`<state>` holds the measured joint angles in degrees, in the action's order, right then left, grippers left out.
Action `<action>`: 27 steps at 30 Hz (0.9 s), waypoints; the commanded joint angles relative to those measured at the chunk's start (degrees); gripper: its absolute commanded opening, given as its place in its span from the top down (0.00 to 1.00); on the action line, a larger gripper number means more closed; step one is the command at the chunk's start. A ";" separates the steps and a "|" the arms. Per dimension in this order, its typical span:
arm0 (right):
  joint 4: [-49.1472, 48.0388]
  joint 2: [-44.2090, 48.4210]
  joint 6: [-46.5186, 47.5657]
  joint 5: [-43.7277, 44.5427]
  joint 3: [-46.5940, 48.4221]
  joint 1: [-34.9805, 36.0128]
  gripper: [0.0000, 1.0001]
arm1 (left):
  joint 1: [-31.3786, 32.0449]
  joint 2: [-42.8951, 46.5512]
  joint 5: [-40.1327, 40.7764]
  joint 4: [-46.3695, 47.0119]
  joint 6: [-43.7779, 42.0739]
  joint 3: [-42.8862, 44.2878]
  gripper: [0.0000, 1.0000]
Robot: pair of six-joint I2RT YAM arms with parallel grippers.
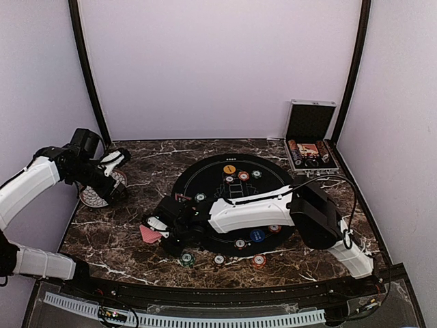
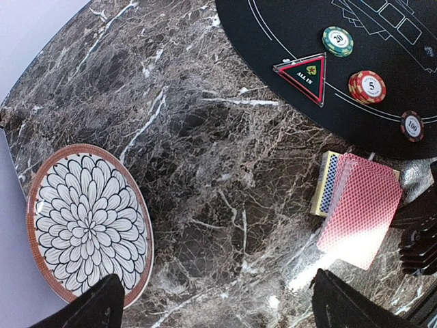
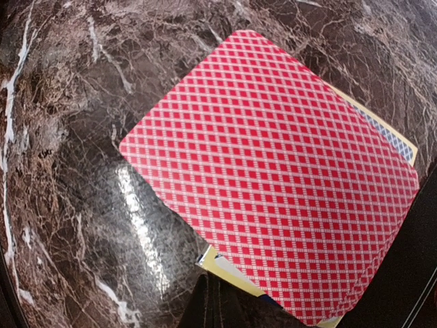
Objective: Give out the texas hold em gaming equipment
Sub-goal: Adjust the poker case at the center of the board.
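Observation:
A red-backed playing card (image 3: 273, 171) fills the right wrist view. It lies over a yellow-edged, blue-patterned card box (image 3: 229, 268). My right gripper (image 3: 220, 304) is shut at the card's near edge. From above, the right gripper (image 1: 159, 226) is left of the black mat (image 1: 205, 174), and the card (image 1: 149, 235) sticks out to its left. Poker chips sit on the mat, among them an orange chip (image 1: 229, 169) and a blue chip (image 1: 257, 235). More chips (image 1: 187, 258) lie in front of the mat. My left gripper (image 1: 113, 171) hangs open over the marble, holding nothing.
A patterned white plate (image 2: 85, 222) lies on the marble under the left gripper's (image 2: 218, 311) left finger. An "ALL IN" triangle (image 2: 304, 74), a green chip (image 2: 338, 41) and a red chip stack (image 2: 367, 87) sit on the mat's edge. The open silver case (image 1: 311, 123) stands at the back right.

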<state>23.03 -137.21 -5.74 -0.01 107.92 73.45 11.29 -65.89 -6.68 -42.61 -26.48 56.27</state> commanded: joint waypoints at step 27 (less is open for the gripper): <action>-3.93 27.19 -10.13 -1.36 -22.54 -4.66 0.17 | 9.19 -6.40 -17.06 -5.53 -22.25 -6.06 0.01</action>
<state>20.60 -113.45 -10.37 0.40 89.54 71.81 17.65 -70.02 -23.88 -47.81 -45.23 51.53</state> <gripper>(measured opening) 0.790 0.988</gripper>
